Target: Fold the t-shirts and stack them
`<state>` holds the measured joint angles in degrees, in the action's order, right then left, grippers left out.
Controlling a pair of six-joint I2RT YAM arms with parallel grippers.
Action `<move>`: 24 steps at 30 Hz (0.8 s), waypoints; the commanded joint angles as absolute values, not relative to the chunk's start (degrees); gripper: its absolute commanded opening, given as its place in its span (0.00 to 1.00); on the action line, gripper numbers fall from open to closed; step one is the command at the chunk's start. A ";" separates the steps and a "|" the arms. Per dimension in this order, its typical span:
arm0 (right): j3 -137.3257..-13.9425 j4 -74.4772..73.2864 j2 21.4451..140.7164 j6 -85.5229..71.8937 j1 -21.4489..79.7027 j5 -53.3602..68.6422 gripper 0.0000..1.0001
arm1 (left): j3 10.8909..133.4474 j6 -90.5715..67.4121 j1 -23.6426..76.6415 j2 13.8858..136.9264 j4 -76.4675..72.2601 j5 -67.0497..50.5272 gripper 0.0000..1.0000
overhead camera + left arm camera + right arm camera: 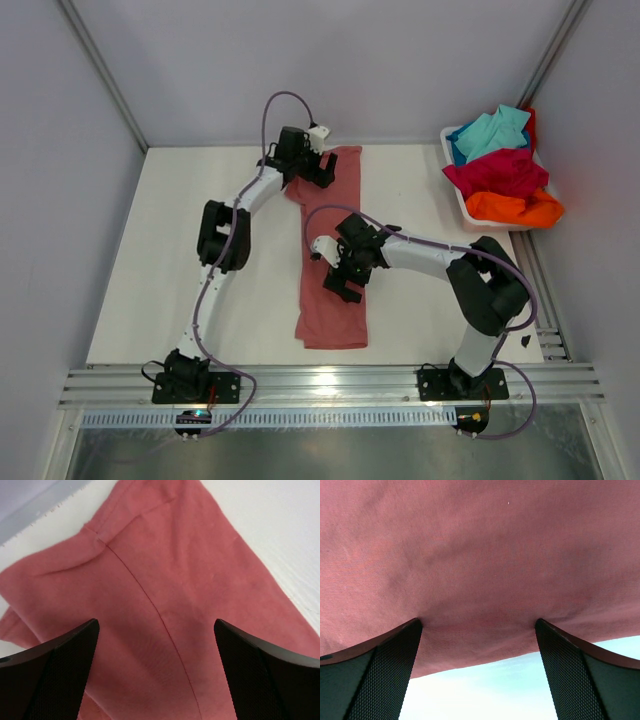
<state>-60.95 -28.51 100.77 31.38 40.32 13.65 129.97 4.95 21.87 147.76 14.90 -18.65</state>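
1. the salmon-pink t-shirt (333,315) is lying on the surface (180,250) as a long narrow strip, running from the far edge toward the arm bases. the turquoise tee (492,130), crimson tee (495,172) and orange tee (515,208) are sitting heaped in the white tub (452,170), well apart at the right.
2. the left jaws are standing wide apart over the far end of the strip, holding nothing. a seam is running between them in the wrist view.
3. the right jaws are also standing wide apart, holding nothing, over the strip's middle. their tips seem to be touching the cloth near its edge, though the close view is leaving that uncertain.
4. judging from this, a crosswise fold is coming next, and each side is needing a grip through every layer.
5. risks: a shallow pinch taking only the top layer would be opening the lengthwise fold. uneven grips would be skewing the strip. the arms are working close together, so a far-to-near carry could be bringing them into contact.
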 commanded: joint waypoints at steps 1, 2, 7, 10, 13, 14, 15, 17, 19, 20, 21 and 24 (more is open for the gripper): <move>-60.64 -30.32 103.80 31.46 40.52 16.87 0.99 | 132.71 4.13 21.53 149.50 14.68 -19.60 0.99; -60.64 -30.41 103.80 31.46 40.52 16.87 0.99 | 132.89 4.39 21.53 149.59 14.85 -19.95 0.99; -61.00 -31.02 103.54 31.64 40.52 16.70 0.99 | 132.28 5.10 21.53 149.15 15.29 -19.78 0.99; -61.08 -31.55 102.83 31.82 40.52 16.79 0.99 | 131.75 5.19 21.53 148.80 15.29 -19.34 0.99; -61.52 -32.08 101.52 31.73 40.52 16.00 0.99 | 131.57 4.84 21.53 147.58 15.64 -18.55 0.99; -61.96 -32.43 101.08 31.73 40.52 15.74 0.99 | 131.49 4.66 21.53 146.87 15.82 -18.54 0.99; -62.05 -32.61 100.55 31.73 40.52 14.69 0.99 | 131.40 4.66 21.53 146.08 15.91 -18.46 0.99; -62.40 -32.52 98.18 31.64 40.60 13.19 0.99 | 131.40 4.66 21.53 143.01 16.35 -17.32 0.99; -62.93 -32.87 95.73 31.82 40.52 11.18 0.99 | 131.75 5.27 21.53 140.38 17.22 -16.88 0.99; -63.89 -33.22 95.02 31.73 40.52 10.21 0.99 | 131.92 5.62 21.53 137.49 18.62 -16.79 0.99; -64.51 -33.57 94.31 31.73 40.52 9.41 0.99 | 132.01 6.41 21.53 135.90 19.42 -16.61 0.99; -66.53 -34.37 90.80 31.29 40.52 6.07 0.99 | 131.66 6.77 21.53 128.69 23.11 -15.12 0.99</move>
<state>-62.33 -33.54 96.79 31.55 40.34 9.91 130.04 5.45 21.82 141.97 21.58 -16.45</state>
